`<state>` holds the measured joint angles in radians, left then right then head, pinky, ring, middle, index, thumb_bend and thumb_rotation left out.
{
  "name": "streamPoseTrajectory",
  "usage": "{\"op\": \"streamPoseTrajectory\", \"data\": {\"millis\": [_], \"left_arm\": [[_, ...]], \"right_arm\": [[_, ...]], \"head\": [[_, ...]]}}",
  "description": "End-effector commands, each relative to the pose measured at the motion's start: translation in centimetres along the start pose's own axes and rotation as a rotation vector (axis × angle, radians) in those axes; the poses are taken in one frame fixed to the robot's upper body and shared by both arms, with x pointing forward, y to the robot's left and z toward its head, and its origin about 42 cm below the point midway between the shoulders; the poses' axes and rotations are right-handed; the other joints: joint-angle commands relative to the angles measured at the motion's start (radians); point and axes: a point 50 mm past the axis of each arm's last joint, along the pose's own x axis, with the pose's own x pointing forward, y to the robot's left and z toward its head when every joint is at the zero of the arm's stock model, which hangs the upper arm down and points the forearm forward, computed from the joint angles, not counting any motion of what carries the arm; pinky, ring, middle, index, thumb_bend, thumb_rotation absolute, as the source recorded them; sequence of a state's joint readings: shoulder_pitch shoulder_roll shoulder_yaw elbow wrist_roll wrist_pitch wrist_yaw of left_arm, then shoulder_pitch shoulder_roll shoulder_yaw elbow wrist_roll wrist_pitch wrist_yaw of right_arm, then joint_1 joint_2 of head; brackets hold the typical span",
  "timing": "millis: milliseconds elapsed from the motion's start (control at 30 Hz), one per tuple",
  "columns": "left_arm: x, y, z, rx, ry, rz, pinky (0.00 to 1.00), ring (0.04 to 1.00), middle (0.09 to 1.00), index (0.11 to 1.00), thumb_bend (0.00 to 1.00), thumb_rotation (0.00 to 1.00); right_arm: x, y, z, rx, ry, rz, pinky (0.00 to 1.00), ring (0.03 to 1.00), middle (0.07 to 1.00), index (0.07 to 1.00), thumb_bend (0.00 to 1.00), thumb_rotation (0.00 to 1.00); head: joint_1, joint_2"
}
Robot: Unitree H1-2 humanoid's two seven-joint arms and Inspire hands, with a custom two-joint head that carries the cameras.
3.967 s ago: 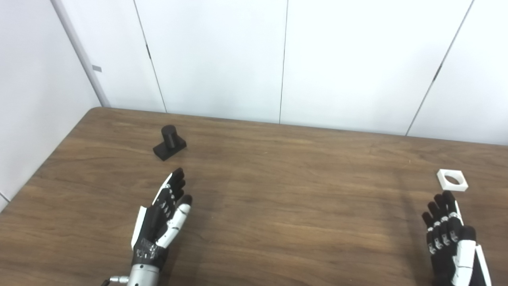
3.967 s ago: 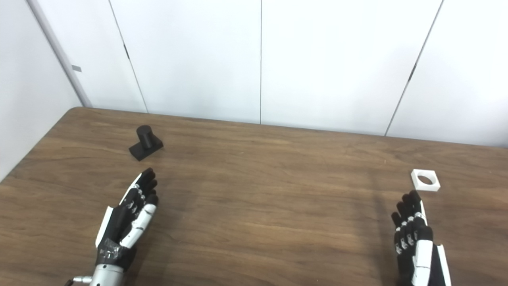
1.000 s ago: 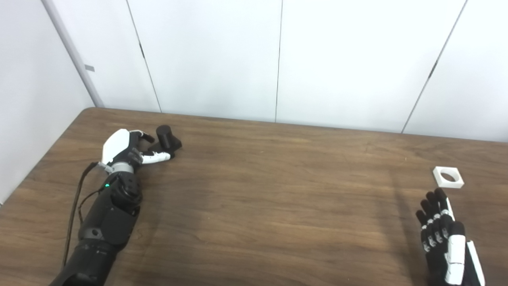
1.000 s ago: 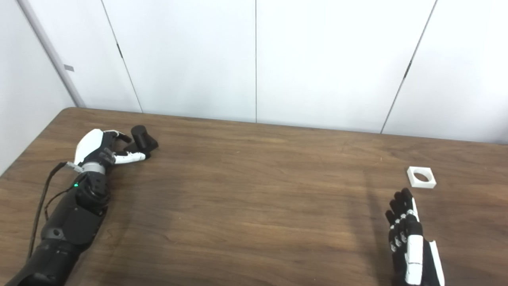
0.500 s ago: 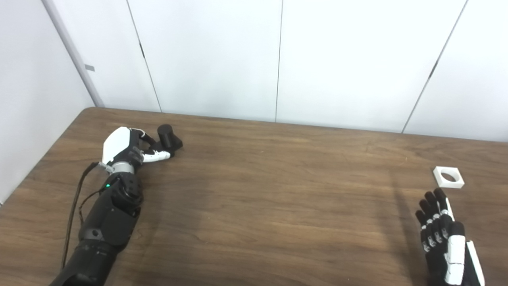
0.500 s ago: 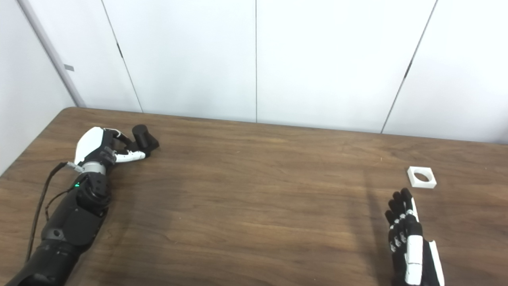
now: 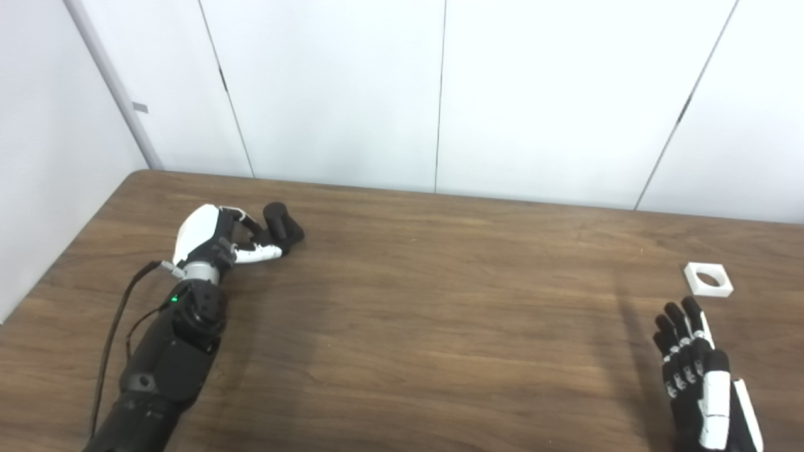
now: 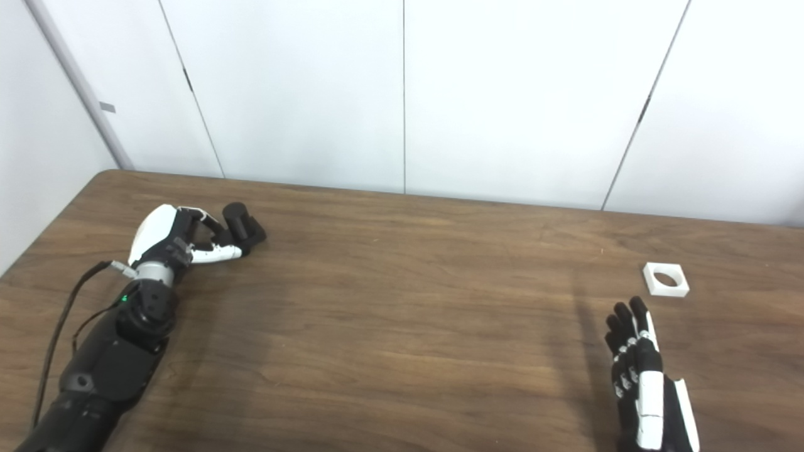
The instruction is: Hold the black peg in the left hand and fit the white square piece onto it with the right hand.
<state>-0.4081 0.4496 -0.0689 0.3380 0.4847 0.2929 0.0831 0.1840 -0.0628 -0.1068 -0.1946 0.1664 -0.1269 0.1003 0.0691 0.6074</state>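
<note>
The black peg (image 7: 281, 221), a short cylinder on a flat base, is at the table's far left and leans a little to the left. My left hand (image 7: 213, 239) is shut on its base, thumb in front and fingers curled over the back. The white square piece (image 7: 708, 280) with a round hole lies flat at the far right. My right hand (image 7: 696, 367) rests open near the front right corner, fingers straight, a short way in front of the white piece and not touching it.
The brown wooden table (image 7: 427, 326) fills the view, its left edge (image 7: 69, 257) close to my left arm. White wall panels (image 7: 440, 94) stand right behind the far edge. A black cable (image 7: 116, 320) runs along the left forearm.
My left hand has closed on the peg and shifted it a little to the right and toward me. The right hand and the white piece have stayed put.
</note>
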Motion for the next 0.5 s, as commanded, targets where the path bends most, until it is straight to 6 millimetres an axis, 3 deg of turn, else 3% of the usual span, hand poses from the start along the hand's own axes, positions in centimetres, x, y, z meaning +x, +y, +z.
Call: {"op": "streamPoseTrajectory", "data": {"millis": [0, 467], "left_arm": [[0.0, 1.9, 1.6, 0.024, -0.111, 0.034, 1.00, 0.893, 0.791, 0.487, 0.52, 0.04], [-7.0, -1.4, 3.6, 0.048, -0.395, -0.083, 1.00, 0.910, 0.818, 0.486, 0.52, 0.04]], "right_arm": [[-2.5, -0.1, -2.1, 0.011, 0.089, -0.024, 0.99, 0.967, 0.969, 0.998, 0.54, 1.00], [-2.1, 0.3, -2.2, 0.012, 0.092, -0.016, 1.00, 0.985, 0.978, 1.000, 0.53, 1.00]], "head": [[0.000, 0.001], [-0.030, 0.008]]}}
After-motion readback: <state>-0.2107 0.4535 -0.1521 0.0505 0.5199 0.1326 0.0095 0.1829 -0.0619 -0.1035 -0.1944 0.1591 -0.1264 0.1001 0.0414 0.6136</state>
